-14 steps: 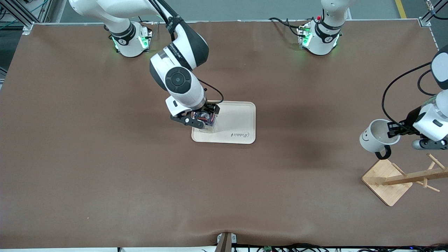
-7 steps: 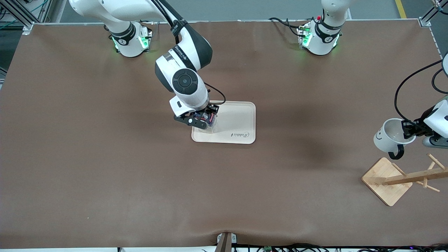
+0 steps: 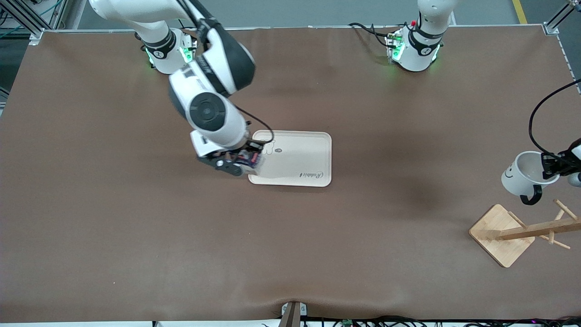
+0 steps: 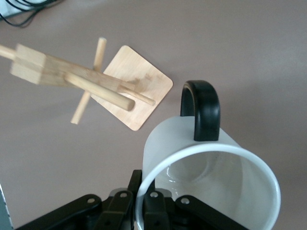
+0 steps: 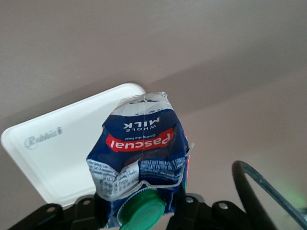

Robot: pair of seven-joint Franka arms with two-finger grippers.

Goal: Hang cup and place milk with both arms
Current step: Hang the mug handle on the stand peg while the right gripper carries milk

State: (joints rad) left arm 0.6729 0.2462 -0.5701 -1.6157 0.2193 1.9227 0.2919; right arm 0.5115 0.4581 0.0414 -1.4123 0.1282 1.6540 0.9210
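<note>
The white cup (image 3: 526, 175) with a black handle and smiley face hangs tilted in the air, its handle pointing down. My left gripper (image 3: 551, 169) is shut on its rim, over the table just by the wooden rack (image 3: 535, 229). In the left wrist view the cup (image 4: 211, 163), its handle (image 4: 200, 108) and the rack's pegs (image 4: 81, 79) show, with my left gripper (image 4: 143, 196) pinching the rim. My right gripper (image 3: 240, 161) is shut on the milk (image 3: 249, 159) over the edge of the cream tray (image 3: 308, 154) toward the right arm's end. The milk (image 5: 141, 153) and its green cap (image 5: 141, 211) show in the right wrist view.
The rack's square wooden base (image 3: 499, 231) stands near the left arm's end of the table, with pegs sticking out from its post. The tray (image 5: 53, 148) lies at the table's middle on the brown cloth. A black cable (image 3: 538, 122) hangs from the left arm.
My right arm has swung the milk from over the tray to its edge toward the right arm's end. My left gripper has carried the cup toward the left arm's end, closer to the rack's pegs.
</note>
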